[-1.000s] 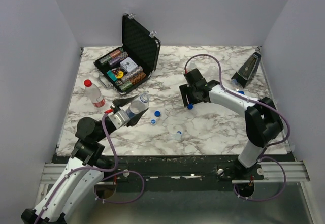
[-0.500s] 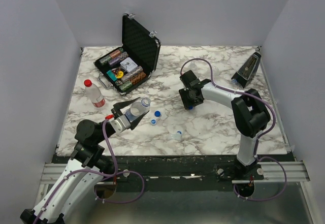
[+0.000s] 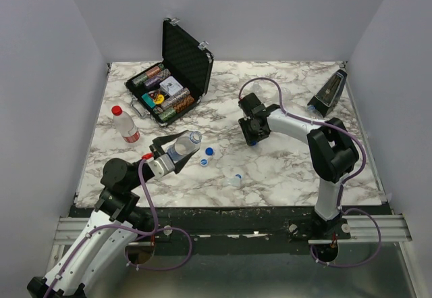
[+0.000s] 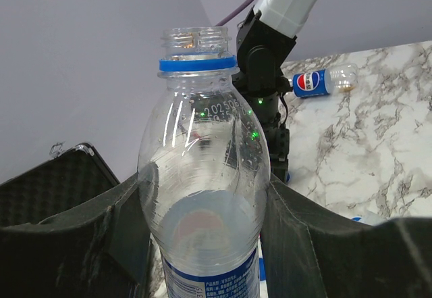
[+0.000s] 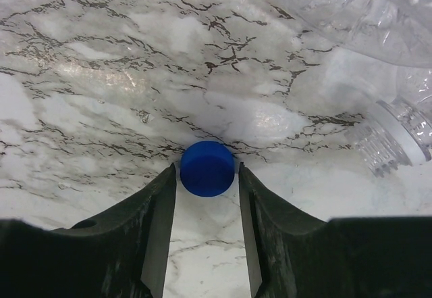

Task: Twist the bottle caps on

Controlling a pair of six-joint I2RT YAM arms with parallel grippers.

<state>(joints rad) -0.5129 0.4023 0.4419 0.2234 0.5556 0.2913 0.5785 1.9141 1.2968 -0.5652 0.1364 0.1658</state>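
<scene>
Marbled tabletop [image 3: 283, 176] carries the blue cap [image 5: 208, 170] between the narrowly parted jaws of the right end effector [image 5: 206, 175], unpinched. Left end effector [image 4: 202, 193] clamps the uncapped bottle [image 4: 201, 136] by its body, leaving the neck clear for capping.

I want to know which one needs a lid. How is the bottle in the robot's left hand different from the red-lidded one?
The blue-label bottle in the left hand has an open neck; the red-label bottle wears a red cap. The blue-label bottle is gripped; the red-label bottle stands free on the table. Both are clear plastic.
</scene>
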